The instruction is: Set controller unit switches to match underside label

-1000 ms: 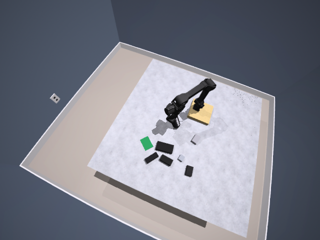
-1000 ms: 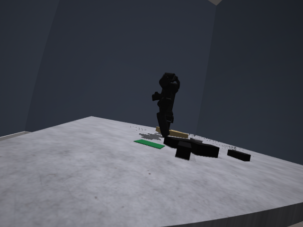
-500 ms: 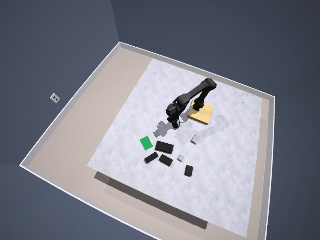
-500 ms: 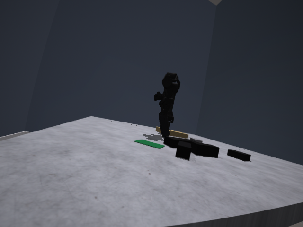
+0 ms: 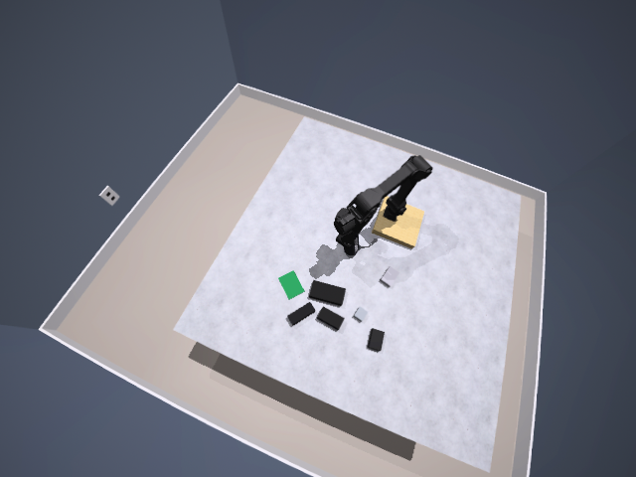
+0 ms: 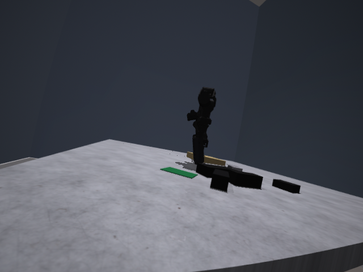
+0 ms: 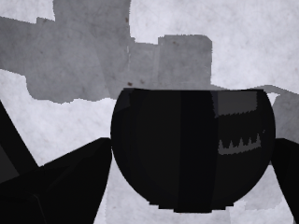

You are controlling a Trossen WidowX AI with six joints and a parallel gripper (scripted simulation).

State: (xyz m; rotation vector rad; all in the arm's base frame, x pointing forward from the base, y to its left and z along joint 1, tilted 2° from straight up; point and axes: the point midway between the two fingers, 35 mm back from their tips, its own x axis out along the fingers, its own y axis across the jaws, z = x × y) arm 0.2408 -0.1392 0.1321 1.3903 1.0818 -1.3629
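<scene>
My gripper (image 5: 347, 238) (image 6: 201, 135) (image 7: 192, 148) is shut on a dark block that looks like the controller unit (image 5: 351, 248) (image 6: 198, 151) (image 7: 154, 149). In the wrist view the unit fills the space between the fingers, with a darker band down its middle. In the exterior view it hangs nearly upright below the wrist. I cannot tell whether its lower end touches the bench. Neither the numbered switches nor the label squares can be read in any view.
A large black block (image 5: 327, 293), several smaller black blocks (image 5: 300, 314) (image 5: 330, 318) (image 5: 376, 340), a green plate (image 5: 291, 284) (image 6: 178, 172), a pale cube (image 5: 360, 314) and a light grey part (image 5: 387, 277) lie nearby. The arm's base stands on a wooden board (image 5: 402, 234).
</scene>
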